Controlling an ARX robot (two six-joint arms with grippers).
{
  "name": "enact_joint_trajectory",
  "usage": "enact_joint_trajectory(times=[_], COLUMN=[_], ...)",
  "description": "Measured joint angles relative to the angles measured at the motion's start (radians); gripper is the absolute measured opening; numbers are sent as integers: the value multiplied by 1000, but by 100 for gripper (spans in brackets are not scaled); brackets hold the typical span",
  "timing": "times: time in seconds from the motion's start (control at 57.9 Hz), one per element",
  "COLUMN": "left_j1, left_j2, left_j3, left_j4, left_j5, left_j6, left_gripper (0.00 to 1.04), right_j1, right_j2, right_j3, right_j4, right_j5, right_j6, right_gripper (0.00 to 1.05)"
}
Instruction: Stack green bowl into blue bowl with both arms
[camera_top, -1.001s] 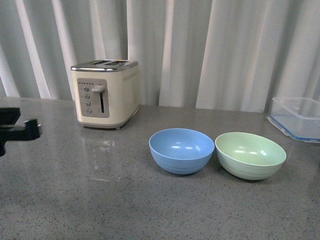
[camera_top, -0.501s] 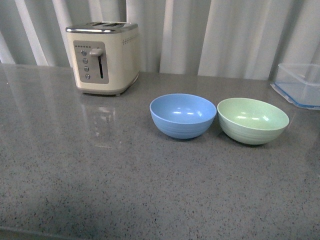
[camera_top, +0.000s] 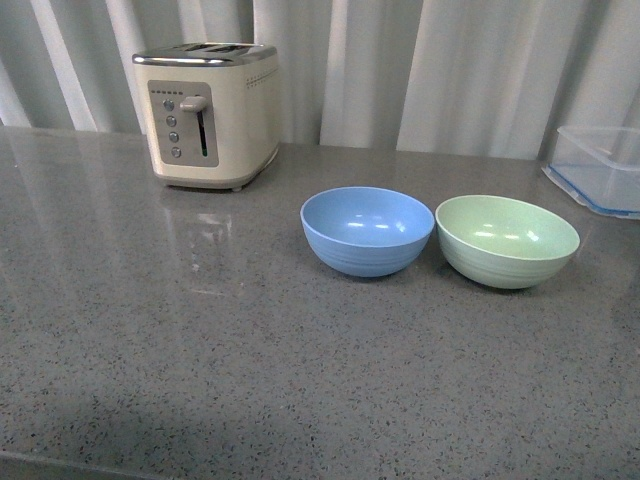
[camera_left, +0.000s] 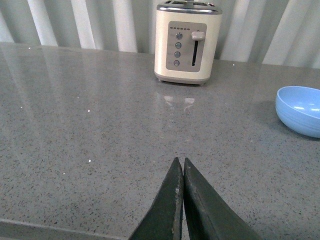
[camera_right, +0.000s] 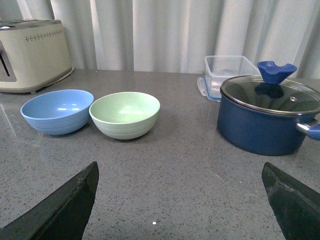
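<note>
Presently, the pale mint-green round plastic bowl (camera_top: 507, 240) stands just beside the light sky-blue round plastic bowl (camera_top: 366, 230) on the grey speckled countertop (camera_top: 200, 350). The left gripper (camera_left: 180, 161) has its fingers together and empty, the right gripper (camera_right: 180, 170) has them wide apart.

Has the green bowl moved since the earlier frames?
No. The green bowl keeps the same narrow gap to the blue bowl and the same offset from the toaster; only the camera's framing shifted.

Green bowl (camera_right: 125, 114) beside blue bowl (camera_right: 57, 110), perhaps touching
</note>
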Motion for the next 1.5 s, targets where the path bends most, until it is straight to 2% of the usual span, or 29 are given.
enact_joint_trajectory(times=[0.501,1.087,1.156,1.433,1.502], left_j1=[0,0,0,0,0], left_j2=[-303,-493,-615,-663,-663], left_j3=[-1,-1,-1,-1,-1], left_j4=[-282,-471,-628,-648,-648], left_j5=[0,0,1,1,1], left_j6=[0,0,0,0,0], left_gripper=[4,4,4,4,14], right_j1=[0,0,0,0,0], right_j2=[0,0,0,0,0], right_j3=[0,0,0,0,0], right_j4=[0,0,0,0,0], right_j5=[0,0,0,0,0], right_j6=[0,0,0,0,0], right_gripper=[95,95,95,95,95])
